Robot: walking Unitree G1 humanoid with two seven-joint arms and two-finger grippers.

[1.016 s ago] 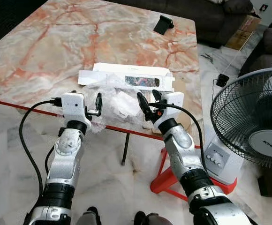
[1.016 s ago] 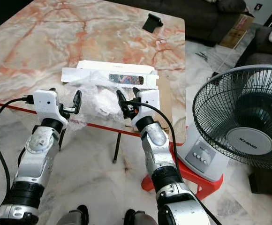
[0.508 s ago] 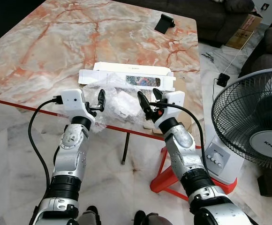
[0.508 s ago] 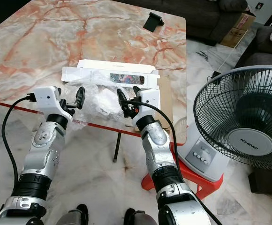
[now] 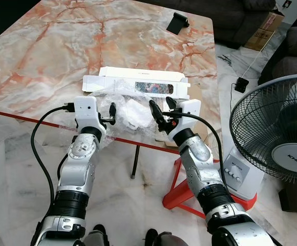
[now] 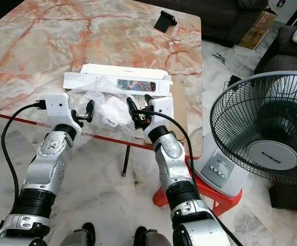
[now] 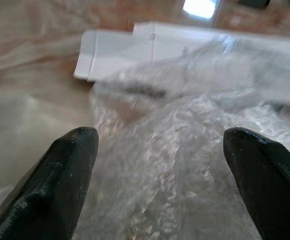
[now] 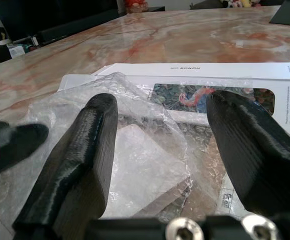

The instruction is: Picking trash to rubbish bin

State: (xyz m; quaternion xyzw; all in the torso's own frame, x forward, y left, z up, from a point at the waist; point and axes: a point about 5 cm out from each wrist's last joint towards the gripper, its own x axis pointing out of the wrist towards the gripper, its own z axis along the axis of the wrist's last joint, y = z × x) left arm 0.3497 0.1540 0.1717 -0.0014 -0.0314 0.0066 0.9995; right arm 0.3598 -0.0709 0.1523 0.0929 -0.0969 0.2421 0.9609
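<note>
Two grippers flank a crumpled clear plastic wrap (image 5: 128,114) at the near edge of the marble table (image 5: 51,46). Left gripper (image 7: 160,165): fingers spread wide, wrap between them, not clamped. Right gripper (image 8: 170,145): fingers likewise apart, tips over the wrap's other side. Just behind the wrap, touching it: flattened white carton (image 5: 138,84) with printed window. Far edge of table: small black stand (image 5: 177,22). Beside the table on the robot's right, on a red stool: fan (image 5: 279,138).
</note>
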